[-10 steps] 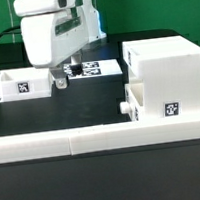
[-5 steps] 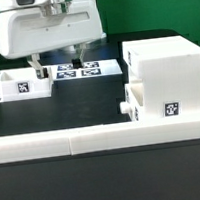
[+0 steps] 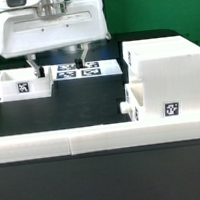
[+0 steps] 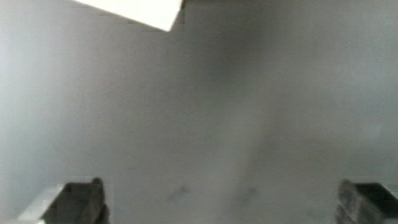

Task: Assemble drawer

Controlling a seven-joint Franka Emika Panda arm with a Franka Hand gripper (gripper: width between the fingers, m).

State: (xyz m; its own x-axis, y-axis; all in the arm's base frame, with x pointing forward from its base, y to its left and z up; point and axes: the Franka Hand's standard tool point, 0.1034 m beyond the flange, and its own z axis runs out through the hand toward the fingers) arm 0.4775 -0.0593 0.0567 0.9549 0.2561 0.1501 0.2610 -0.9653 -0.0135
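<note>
The white drawer casing (image 3: 168,70) stands at the exterior view's right, with one knobbed tray (image 3: 138,102) partly pushed into its lower slot, knob (image 3: 124,105) pointing left. The second tray (image 3: 23,85) lies loose at the left, tag facing front. My gripper (image 3: 57,66) hangs above the table between that tray and the marker board, fingers (image 3: 36,67) spread wide and holding nothing. In the wrist view both fingertips (image 4: 77,203) sit far apart over bare grey table, with a white corner (image 4: 143,10) at the picture's edge.
The marker board (image 3: 89,70) lies flat behind the gripper. A long low white border wall (image 3: 92,139) runs along the front of the table.
The gripper turned from side-on to face-on and moved left a second ago; in the last half second it has barely shifted. The drawer parts have not moved.
</note>
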